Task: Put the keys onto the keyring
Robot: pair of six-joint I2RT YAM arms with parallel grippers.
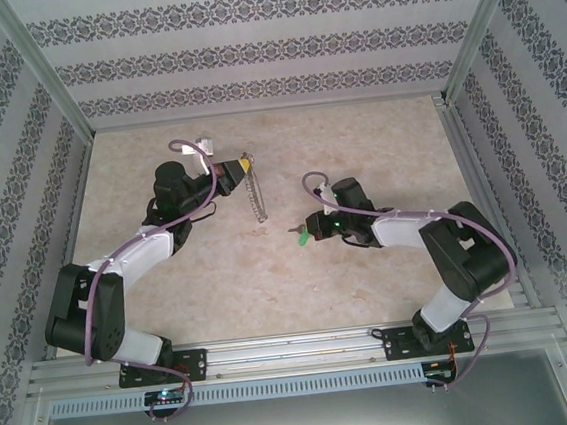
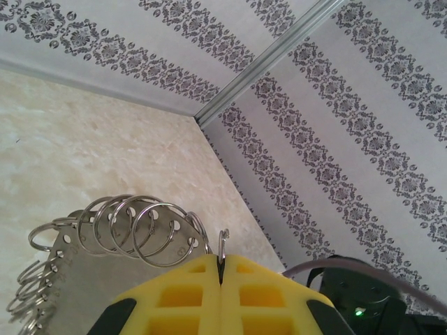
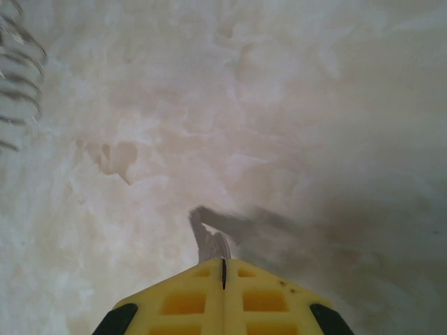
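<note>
My left gripper (image 1: 243, 163) is shut on the keyring (image 1: 255, 197), which hangs from its tips over the middle of the table. In the left wrist view the yellow fingers (image 2: 181, 293) pinch a thin wire loop (image 2: 223, 241), and the keyring's silvery split rings (image 2: 133, 223) fan out to the left. My right gripper (image 1: 313, 232) is shut on the key (image 1: 305, 237), low over the table and a little right of and nearer than the ring. The green head hangs out beside the fingertips. The silvery blade (image 3: 211, 241) pokes out past the shut tips (image 3: 223, 264).
The marbled tabletop (image 1: 377, 143) is fenced by patterned walls and metal frame posts (image 2: 279, 59). Some of the keyring's loops (image 3: 17, 77) show at the top left of the right wrist view. The right arm's purple cable (image 1: 311, 185) loops above its wrist.
</note>
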